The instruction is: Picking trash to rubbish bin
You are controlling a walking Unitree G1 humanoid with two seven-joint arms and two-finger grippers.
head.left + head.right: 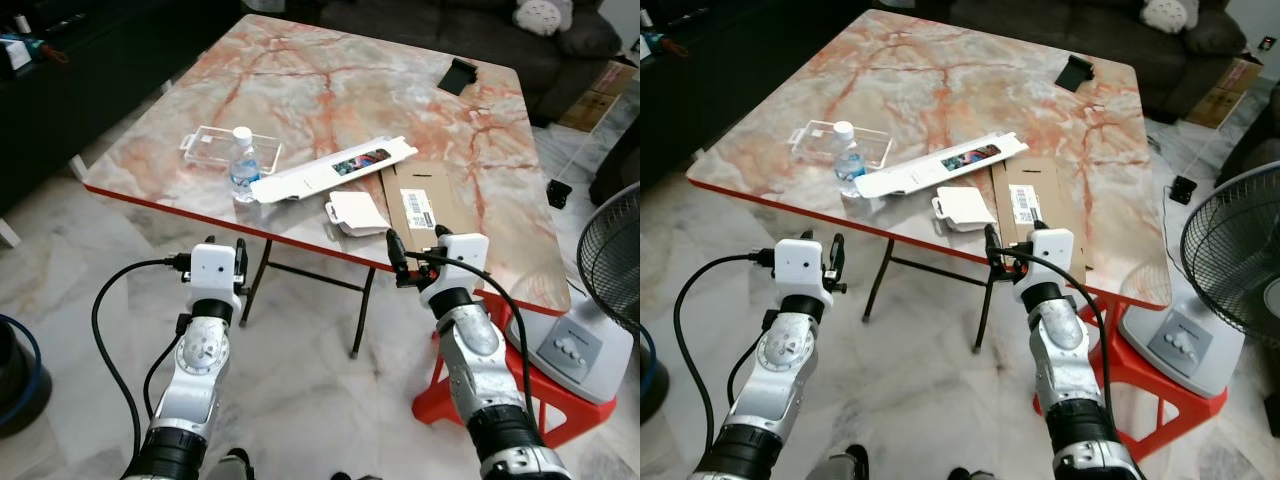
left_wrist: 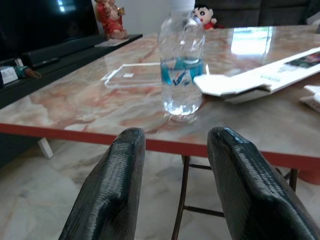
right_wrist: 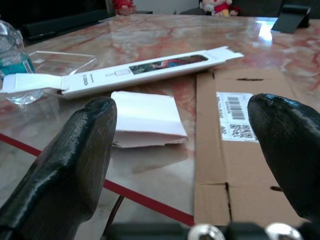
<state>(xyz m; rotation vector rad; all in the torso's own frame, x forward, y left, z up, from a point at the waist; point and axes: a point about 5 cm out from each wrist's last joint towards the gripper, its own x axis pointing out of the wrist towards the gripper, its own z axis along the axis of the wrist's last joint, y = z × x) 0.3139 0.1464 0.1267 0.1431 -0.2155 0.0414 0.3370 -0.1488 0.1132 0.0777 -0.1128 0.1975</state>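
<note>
- Trash, five pieces on the marble table point(image 1: 300, 90), near its front edge: one clear plastic tray point(image 1: 205, 147); one water bottle point(image 1: 243, 163) standing upright, just beside the tray; one long white box point(image 1: 335, 168), opened flat; one small folded white card point(image 1: 357, 213); one flattened cardboard sheet point(image 1: 432, 203) bearing a barcode label.
- Left gripper point(image 1: 223, 262): held slightly above and in front of the table edge, facing the bottle; fingers point(image 2: 111, 190) moderately apart, holding and touching nothing.
- Right gripper point(image 1: 418, 253): at the table edge, facing the white card and the cardboard; fingers point(image 3: 75, 165) spread wide, holding nothing.
- Clear plastic tray: appears empty.
- Also shown: one black object point(image 1: 459, 75) at the far side of the table; one fan point(image 1: 610, 270) on a red stool to the right.
</note>
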